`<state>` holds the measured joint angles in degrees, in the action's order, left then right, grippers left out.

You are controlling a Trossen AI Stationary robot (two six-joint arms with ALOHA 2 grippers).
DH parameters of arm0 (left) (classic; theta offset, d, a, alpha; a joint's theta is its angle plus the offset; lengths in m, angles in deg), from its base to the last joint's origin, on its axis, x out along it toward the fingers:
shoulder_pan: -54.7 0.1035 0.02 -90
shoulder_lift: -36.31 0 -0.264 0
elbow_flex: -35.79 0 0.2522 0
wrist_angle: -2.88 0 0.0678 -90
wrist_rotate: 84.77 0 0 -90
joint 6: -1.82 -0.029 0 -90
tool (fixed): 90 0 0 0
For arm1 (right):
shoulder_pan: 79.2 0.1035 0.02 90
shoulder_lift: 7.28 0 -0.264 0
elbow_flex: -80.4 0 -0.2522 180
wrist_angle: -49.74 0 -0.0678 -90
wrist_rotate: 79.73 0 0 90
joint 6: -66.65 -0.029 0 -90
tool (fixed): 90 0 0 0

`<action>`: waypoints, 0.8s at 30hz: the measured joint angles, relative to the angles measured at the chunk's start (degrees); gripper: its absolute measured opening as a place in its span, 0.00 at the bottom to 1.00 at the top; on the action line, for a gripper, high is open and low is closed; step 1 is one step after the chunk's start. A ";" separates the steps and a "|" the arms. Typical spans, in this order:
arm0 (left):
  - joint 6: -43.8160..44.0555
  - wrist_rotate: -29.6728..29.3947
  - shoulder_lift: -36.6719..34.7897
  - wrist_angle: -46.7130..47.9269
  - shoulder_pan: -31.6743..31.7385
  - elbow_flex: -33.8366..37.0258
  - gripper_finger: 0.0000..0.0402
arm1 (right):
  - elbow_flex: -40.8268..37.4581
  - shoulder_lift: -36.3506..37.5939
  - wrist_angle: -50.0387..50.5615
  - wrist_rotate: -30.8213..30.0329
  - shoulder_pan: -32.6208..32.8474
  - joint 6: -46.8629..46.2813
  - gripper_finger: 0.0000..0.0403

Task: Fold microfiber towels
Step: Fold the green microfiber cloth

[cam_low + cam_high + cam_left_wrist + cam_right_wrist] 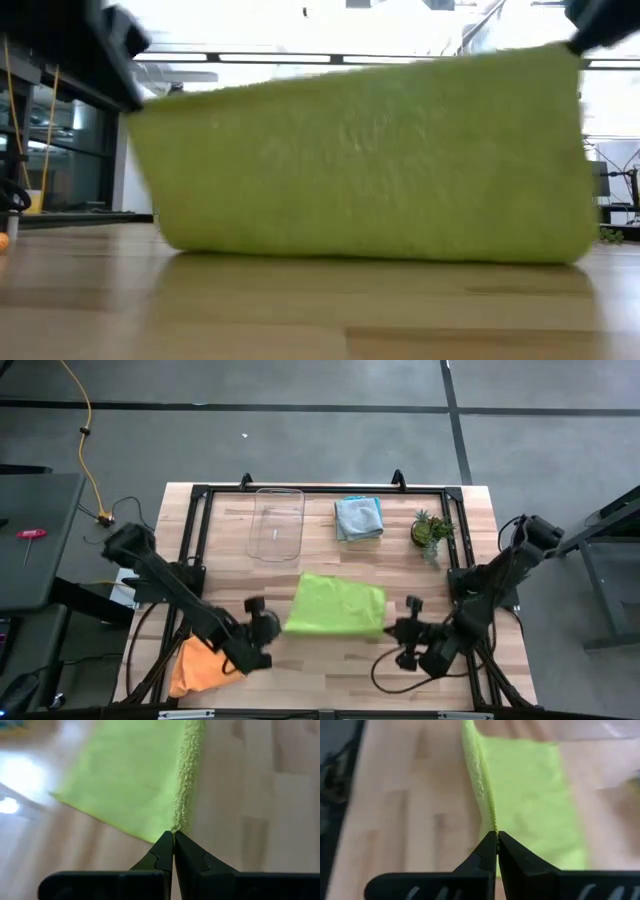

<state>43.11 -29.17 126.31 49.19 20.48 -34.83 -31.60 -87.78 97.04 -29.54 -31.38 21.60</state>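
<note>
- So, the lime towel point(335, 605) sits in the lower middle of the high view, on the desk point(330, 555), with its near edge pulled up off the wood.
- Left gripper point(272, 626) is at the towel's lower left corner, fingers pinched together on the lime towel point(135, 775); the left wrist view shows the fuzzy hem running right into the closed tips point(173, 836).
- Right gripper point(393, 628) is at the lower right corner, also clamped on the lime towel point(530, 785), with the hem meeting the tips point(497, 834) in the right wrist view.
- From the low view the lime towel point(370, 160) hangs like a wide sheet across most of the frame, bottom edge touching the desk point(300, 310), right top corner higher than the left.
- Orange towel point(195, 665) is bunched up at the lower left of the high view, partly under the left arm.
- A folded grey-blue towel point(358, 518) lies upper middle, between the tray point(276, 523) on its left and the plant point(432, 530) on its right.
</note>
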 joint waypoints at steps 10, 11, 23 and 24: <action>10.57 11.76 12.17 -16.02 -4.98 0.00 0.00 | -0.34 -8.99 -11.41 5.11 6.22 -8.68 0.00; 10.61 11.93 12.17 -16.58 -5.27 -0.02 0.00 | 0.36 -9.37 -11.29 5.08 6.70 -8.68 0.00; 3.90 -0.68 2.20 -4.65 -0.03 0.13 0.00 | 0.39 -9.30 3.22 -3.87 2.13 -20.66 0.00; 3.59 -1.47 1.98 -4.28 0.93 0.11 0.00 | -0.03 -9.32 4.11 -4.02 1.56 -21.81 0.00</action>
<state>46.70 -30.64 128.28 44.91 21.41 -34.72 -31.62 -97.10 101.15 -33.55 -29.81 -0.21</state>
